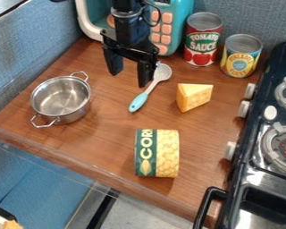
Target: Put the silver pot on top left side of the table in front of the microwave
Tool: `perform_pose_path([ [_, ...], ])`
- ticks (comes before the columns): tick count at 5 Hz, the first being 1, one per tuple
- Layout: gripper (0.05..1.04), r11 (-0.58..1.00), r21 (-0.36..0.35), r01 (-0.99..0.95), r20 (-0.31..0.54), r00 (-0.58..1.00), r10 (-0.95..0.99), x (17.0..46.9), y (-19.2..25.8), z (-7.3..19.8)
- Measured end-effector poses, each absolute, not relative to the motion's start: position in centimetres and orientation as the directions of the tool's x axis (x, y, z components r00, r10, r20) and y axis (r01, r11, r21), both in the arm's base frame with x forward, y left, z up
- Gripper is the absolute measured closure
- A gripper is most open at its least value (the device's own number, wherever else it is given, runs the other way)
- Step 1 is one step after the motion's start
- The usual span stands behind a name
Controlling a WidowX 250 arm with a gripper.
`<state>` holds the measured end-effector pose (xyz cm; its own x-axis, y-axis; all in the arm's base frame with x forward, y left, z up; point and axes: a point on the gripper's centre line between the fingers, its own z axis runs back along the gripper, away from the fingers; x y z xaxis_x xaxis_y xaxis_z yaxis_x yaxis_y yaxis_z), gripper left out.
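My gripper (128,79) hangs over the back part of the wooden table, its two fingers spread apart with nothing between them. The silver pot (60,99) stands upright at the left side of the table, to the left of the gripper and nearer the front edge, apart from it. It looks empty, with one wire handle toward the back and one toward the front. Behind the gripper is the teal toy microwave (174,27) at the table's back, partly hidden by the arm.
A spoon (150,87) with a teal handle lies just right of the gripper. Right of it are a cheese wedge (194,96), a tomato sauce can (203,39) and a pineapple can (241,56). A corn can (157,153) lies near the front; a stove (262,156) borders the right.
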<state>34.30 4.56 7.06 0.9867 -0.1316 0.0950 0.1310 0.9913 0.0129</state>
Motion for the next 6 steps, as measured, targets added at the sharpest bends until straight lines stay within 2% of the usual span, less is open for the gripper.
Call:
perform_pose_path([
  [1, 0.083, 0.991, 0.0, 0.136, 0.056, 0.989, -0.136, 33.8, 4.5, 5.6],
  [2, 0.083, 0.994, -0.009, 0.113, 0.058, 0.992, -0.113, 32.2, 6.5, 5.1],
  [3, 0.083, 0.994, -0.013, 0.11, 0.109, 0.988, -0.108, 31.1, 7.4, 6.0],
  [5, 0.083, 0.993, 0.061, 0.104, 0.065, 0.992, -0.108, 29.5, 9.1, 5.1],
  [6, 0.083, 0.994, 0.068, 0.084, 0.011, 0.996, -0.085, 29.3, 9.5, 2.9],
])
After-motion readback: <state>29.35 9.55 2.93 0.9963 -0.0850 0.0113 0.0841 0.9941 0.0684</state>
